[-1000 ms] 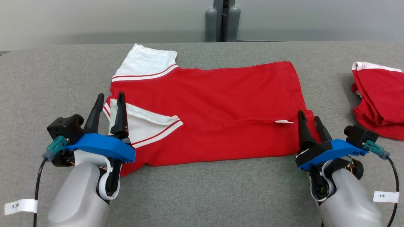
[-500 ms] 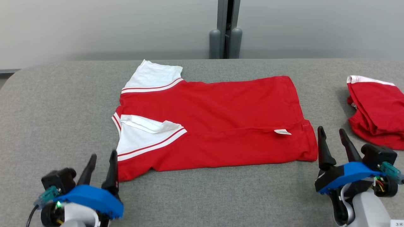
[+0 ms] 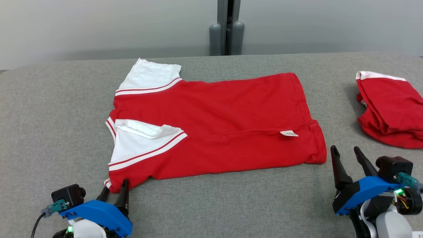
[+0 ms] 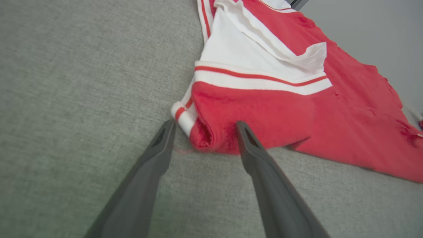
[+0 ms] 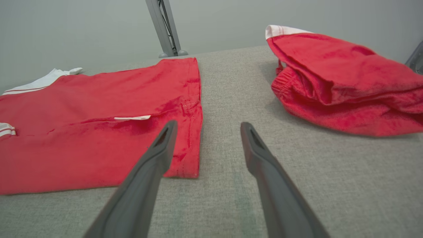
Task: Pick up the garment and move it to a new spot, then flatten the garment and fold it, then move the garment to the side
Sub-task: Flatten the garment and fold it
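Left gripper (image 3: pixel 115 190): fingers are standing spread, bracketing the near-left corner of the red-and-white shirt (image 3: pixel 214 115). The shirt is lying part-folded mid-table (image 3: pixel 49 115). Right gripper (image 3: pixel 345 148): also spread, hovering just off the near-right hem. Advice: both should be pinching all layers evenly.

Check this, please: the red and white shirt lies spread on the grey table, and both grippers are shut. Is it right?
One error: both grippers are open. The left wrist view shows the left gripper spread at a corner of the shirt; the right wrist view shows the right gripper spread too. The rest is right.
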Robot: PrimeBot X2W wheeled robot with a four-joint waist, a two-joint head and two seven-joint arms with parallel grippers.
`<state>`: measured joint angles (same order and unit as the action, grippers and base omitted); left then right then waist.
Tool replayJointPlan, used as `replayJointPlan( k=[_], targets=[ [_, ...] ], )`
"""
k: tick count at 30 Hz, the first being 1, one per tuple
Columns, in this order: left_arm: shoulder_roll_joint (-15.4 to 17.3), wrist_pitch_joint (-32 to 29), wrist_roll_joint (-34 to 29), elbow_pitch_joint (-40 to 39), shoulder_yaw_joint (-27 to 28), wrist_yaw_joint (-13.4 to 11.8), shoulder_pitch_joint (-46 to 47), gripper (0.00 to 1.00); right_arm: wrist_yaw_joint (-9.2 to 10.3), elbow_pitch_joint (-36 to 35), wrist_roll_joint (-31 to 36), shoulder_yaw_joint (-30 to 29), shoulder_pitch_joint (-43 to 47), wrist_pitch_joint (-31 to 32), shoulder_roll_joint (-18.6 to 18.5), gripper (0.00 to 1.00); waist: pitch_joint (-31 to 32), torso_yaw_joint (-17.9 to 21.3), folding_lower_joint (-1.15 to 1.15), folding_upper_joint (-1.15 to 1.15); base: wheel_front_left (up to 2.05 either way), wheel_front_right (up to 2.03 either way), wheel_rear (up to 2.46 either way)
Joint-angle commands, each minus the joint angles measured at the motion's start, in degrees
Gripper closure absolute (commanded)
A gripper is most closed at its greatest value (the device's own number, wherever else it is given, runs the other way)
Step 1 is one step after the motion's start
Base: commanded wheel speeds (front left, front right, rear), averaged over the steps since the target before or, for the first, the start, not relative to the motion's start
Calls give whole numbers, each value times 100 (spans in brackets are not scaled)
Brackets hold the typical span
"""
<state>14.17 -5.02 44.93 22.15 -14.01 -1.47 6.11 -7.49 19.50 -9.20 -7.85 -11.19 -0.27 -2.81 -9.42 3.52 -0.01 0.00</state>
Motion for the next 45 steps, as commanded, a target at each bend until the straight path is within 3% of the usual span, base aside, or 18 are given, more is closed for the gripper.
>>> replayJointPlan(
  k=[1,2,5,15,16,18,20,21,22,28,34,42,45],
  targets=[
    [-17,14,28,52,-20,19,96,11,0,-4,20,4,84,34,-17,0,-16,8,1,0,0,0,0],
    [-21,47,15,73,-31,44,141,42,-1,19,24,21,76,62,-17,0,-30,15,1,0,0,0,0],
    [-44,192,-11,113,-5,83,243,100,0,123,20,66,-5,151,-17,0,-64,11,1,0,0,0,0],
    [-32,555,-48,-56,27,202,338,100,0,1155,-164,36,-525,296,-16,1,-135,-189,1,0,0,0,0],
    [-22,570,-52,-75,32,200,340,100,0,1310,-235,29,-596,286,-17,14,-138,-204,1,0,0,0,0],
    [-15,587,-44,-110,44,192,347,100,0,1621,-303,59,-732,273,-16,55,-142,-228,1,0,0,0,0],
    [3,623,-34,-133,67,184,347,100,-1,1915,-435,129,-866,248,-13,67,-141,-239,1,0,0,0,0],
    [17,641,-29,-146,86,175,348,100,0,2054,-492,178,-927,228,-8,78,-138,-239,1,0,0,0,0],
    [35,669,-30,-158,104,163,353,100,0,2172,-524,206,-984,187,-7,97,-134,-239,1,0,0,0,0],
    [107,742,-35,-311,145,192,344,100,0,2403,-563,299,-1254,-59,-11,100,-84,-215,1,0,0,0,0],
    [203,677,-90,-964,85,143,82,100,0,1886,-226,12,-1020,-22,-18,100,105,-182,1,0,0,0,0],
    [471,277,-30,-2382,-94,-70,-1198,100,0,-93,-644,71,483,890,-16,100,284,-101,1,0,0,0,0],
    [642,57,36,-3045,-78,-305,-1995,100,0,-1173,-853,-14,1408,1336,-18,100,262,-48,1,0,0,0,0]
  ],
)
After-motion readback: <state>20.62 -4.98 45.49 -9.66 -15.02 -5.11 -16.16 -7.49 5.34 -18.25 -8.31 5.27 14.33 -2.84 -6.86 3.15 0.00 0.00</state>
